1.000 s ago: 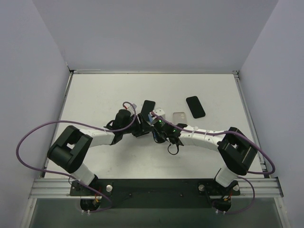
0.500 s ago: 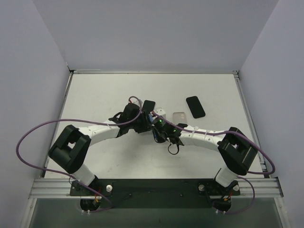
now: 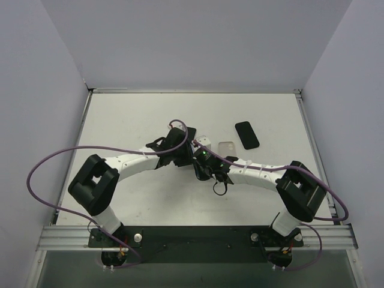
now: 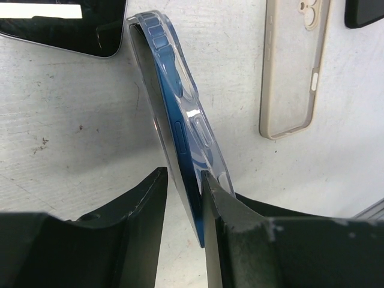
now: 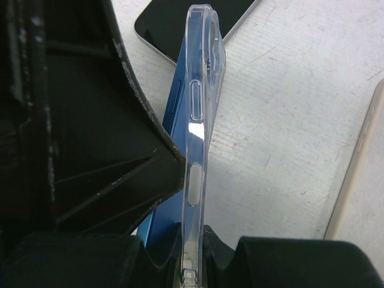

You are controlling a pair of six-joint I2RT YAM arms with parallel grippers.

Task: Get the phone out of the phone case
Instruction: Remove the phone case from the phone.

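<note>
Left of the beige case [image 4: 289, 66], the left gripper [image 4: 183, 201] is closing its fingers around the blue phone [image 4: 182, 141]; the right gripper [image 5: 191, 243] clamps the clear case [image 5: 197, 120].

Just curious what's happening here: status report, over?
Right gripper shut on case. Left gripper straddles phone, grip unclear. Phone partly out. Nothing blocking.

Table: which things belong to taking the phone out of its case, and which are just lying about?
Job in hand: blue phone, clear case, left gripper, right gripper.
Lying about: near black phone, beige case, far black phone.
</note>
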